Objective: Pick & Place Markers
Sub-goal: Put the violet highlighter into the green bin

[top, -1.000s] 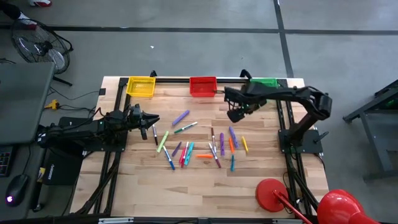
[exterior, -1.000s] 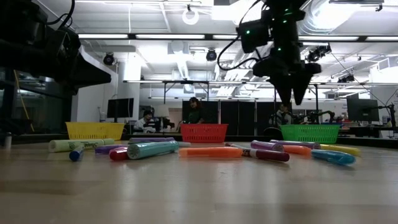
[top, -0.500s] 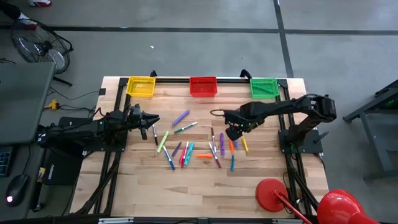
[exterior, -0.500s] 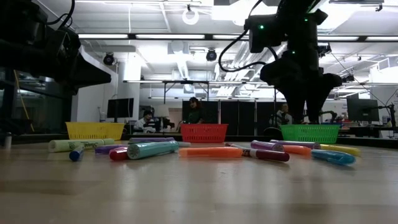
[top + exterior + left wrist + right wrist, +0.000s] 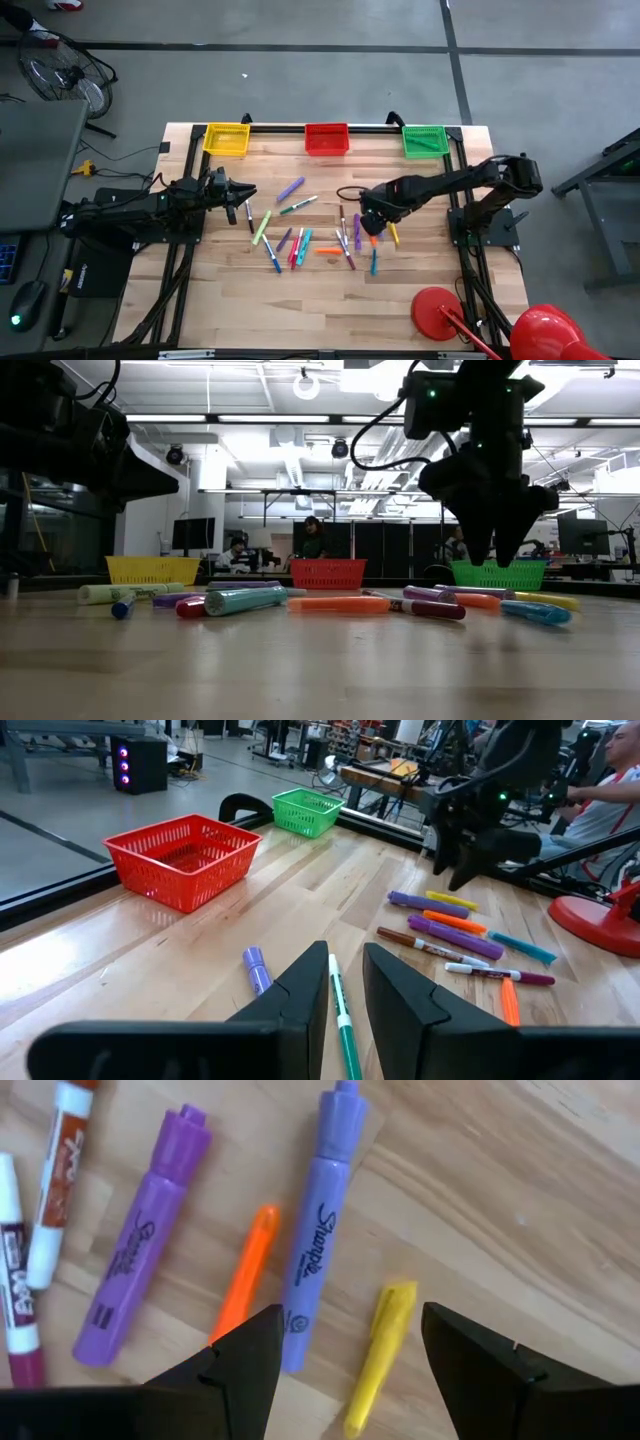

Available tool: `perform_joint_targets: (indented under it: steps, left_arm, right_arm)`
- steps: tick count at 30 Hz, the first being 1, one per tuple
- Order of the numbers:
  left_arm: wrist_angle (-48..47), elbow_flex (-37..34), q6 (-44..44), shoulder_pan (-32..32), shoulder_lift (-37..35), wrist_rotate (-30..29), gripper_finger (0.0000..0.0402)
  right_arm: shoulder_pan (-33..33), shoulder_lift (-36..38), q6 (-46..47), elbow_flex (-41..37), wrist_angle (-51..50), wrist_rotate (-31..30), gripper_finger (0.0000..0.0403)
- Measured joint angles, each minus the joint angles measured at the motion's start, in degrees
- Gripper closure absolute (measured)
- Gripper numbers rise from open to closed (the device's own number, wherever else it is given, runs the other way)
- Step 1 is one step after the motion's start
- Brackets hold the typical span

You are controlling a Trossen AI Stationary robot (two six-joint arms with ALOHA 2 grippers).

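Markers lie flat on the table right under the half-open right hand, with a yellow marker pointing lengthwise between its fingers, far from the narrow left hand.

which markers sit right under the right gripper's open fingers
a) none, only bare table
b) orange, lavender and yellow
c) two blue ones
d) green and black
b: the right gripper hangs open over the orange marker, lavender marker and yellow marker.
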State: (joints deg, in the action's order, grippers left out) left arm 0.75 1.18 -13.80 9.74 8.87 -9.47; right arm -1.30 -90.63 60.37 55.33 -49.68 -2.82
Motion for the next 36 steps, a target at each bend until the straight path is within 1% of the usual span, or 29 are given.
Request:
perform_joint_targets:
  steps: [7, 12, 32, 36]
  left_arm:
    - [0.01, -0.01, 0.00, 0.00, 0.00, 0.00, 0.0337]
    - [0.01, -0.01, 0.00, 0.00, 0.01, 0.00, 0.0337]
    - [0.01, -0.01, 0.01, 0.00, -0.01, 0.00, 0.0337]
    - [0.01, 0.01, 0.00, 0.00, -0.01, 0.01, 0.0337]
  right_arm:
    - [0.08, -0.69, 1.78, 0.00, 2.03, 1.26, 0.0175]
    - [-0.18, -3.85, 0.79, -0.01, 4.38, 3.35, 0.0175]
    - [-2.41, -11.07, -1.79, 0.37, 7.48, 5.73, 0.0176]
    - [-2.41, -11.43, -1.87, 0.35, 7.54, 5.66, 0.0183]
